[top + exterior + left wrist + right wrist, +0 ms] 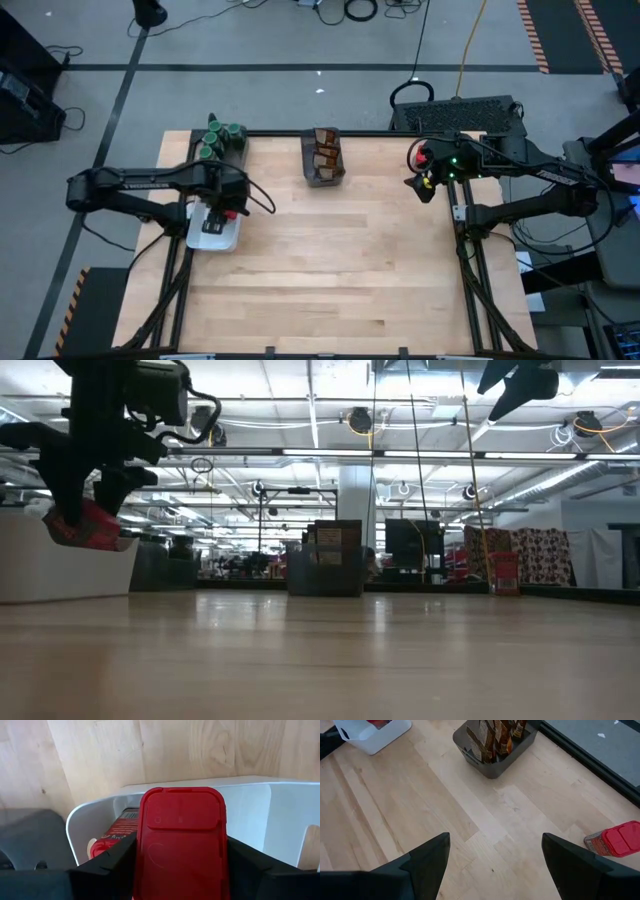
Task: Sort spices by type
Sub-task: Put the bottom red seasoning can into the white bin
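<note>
Pale wood planks make up the bench (330,260) seen from above on a grey cabled floor: green-lidded jars (222,138) fill the far-left corner bin, brown-orange packets (324,153) the dark grey bin (324,177) at the far middle, and the left gripper (228,212) hangs over the white tray (214,238). At bench height a strip-lit hall stretches behind, the red container (88,527) raised at left. The left wrist view shows the jaws clamped on that red container (181,845) above the tray, where another red container (117,834) lies; the right gripper (496,851) hovers released, a red-lidded container (614,840) just beside.

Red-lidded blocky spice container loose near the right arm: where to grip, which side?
Come from above with the open right hand and clamp the red-lidded blocky spice container across its flat long sides, probably; nothing crowds it.
</note>
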